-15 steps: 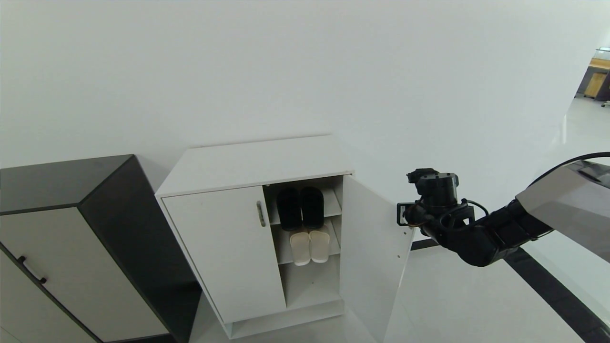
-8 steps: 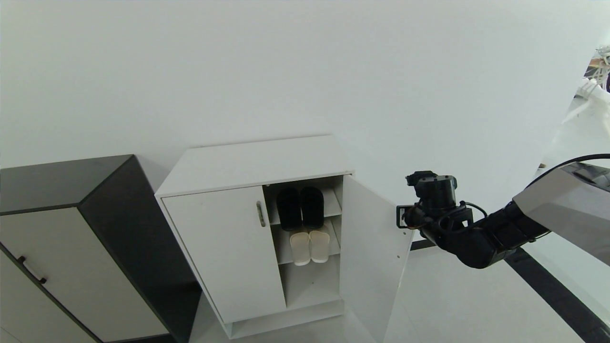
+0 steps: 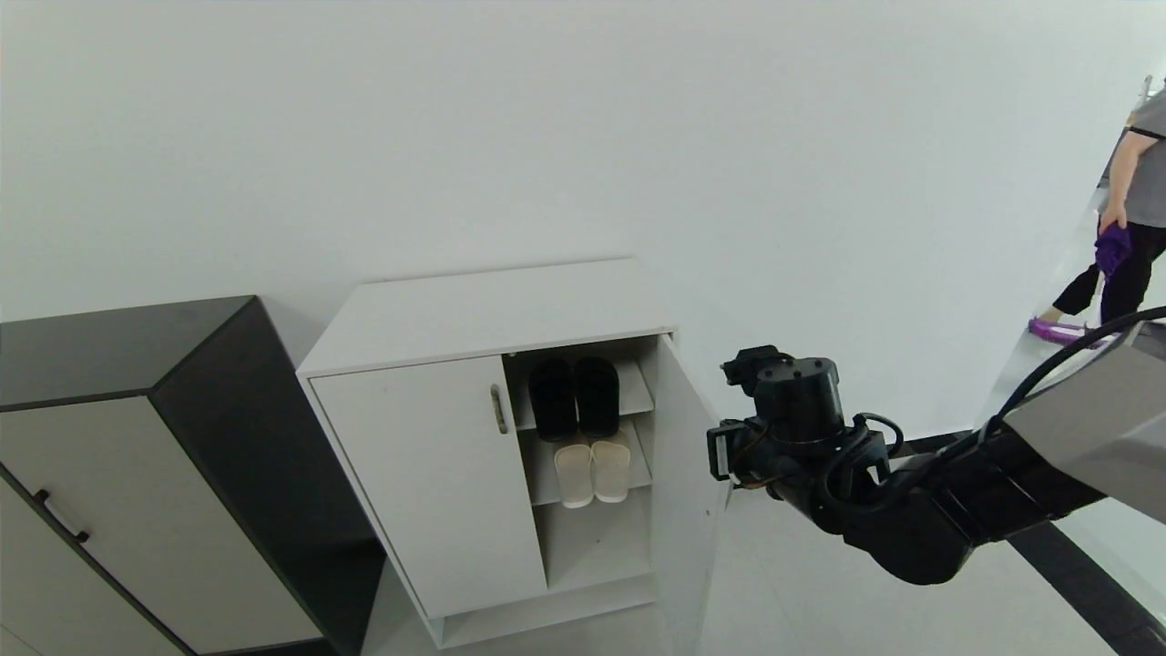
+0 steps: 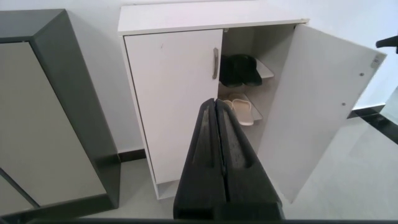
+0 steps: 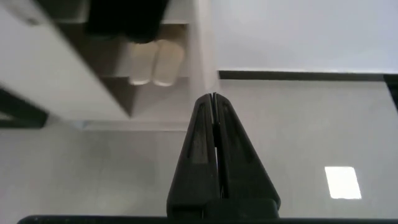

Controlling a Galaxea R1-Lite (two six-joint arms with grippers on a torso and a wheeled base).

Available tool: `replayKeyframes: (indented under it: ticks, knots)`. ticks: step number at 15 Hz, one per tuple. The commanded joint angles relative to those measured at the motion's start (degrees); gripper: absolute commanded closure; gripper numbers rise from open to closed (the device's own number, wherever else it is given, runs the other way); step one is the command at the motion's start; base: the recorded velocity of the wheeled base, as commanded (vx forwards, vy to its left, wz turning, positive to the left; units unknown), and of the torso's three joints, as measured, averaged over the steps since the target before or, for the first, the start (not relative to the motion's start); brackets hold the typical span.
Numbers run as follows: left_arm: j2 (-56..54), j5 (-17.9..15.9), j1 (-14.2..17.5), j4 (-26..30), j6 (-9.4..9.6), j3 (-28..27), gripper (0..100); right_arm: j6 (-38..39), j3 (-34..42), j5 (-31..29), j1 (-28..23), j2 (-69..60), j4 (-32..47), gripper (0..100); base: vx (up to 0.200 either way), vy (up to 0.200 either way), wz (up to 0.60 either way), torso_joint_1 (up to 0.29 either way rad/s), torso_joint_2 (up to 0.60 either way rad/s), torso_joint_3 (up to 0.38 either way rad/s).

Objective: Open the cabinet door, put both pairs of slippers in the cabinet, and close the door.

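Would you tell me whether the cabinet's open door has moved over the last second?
Yes. The open door has swung leftward, toward closing; its free edge is now nearer the cabinet, which has stayed put.

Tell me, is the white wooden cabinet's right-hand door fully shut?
No, the white right-hand cabinet door stands open, showing the black slippers and cream slippers inside.

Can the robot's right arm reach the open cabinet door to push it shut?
Probably yes. The right end effector is shut and sits right beside the outer face of the open door, with nothing between them that I can see.
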Motion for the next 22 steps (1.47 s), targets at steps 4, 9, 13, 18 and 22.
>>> replayKeyframes:
  ticks: [4,9,13,18,22]
  knots:
    - [0.1,0.0,0.0,0.0,-0.01,0.0,100,-3.4,6.3,1.3,3.8,-3.2,-8.0,100,0.000,0.000,0.00,0.000,0.00,0.000]
    - [0.1,0.1,0.0,0.0,-0.01,0.0,100,-5.0,7.3,1.3,3.8,-2.7,-8.6,100,0.000,0.000,0.00,0.000,0.00,0.000]
    - [0.1,0.1,0.0,0.0,-0.01,0.0,100,-5.2,7.3,1.2,3.9,-2.1,-8.6,100,0.000,0.000,0.60,0.005,0.01,0.006]
    - [0.1,0.1,0.0,0.0,-0.10,0.0,100,-5.3,7.2,1.0,3.6,-1.8,-8.7,100,0.000,0.000,0.36,0.001,0.00,0.002]
    - [0.1,0.0,0.0,0.0,-0.01,0.0,100,-7.9,7.6,-1.1,1.6,-3.5,-9.5,100,0.000,0.000,0.00,0.000,0.00,0.000]
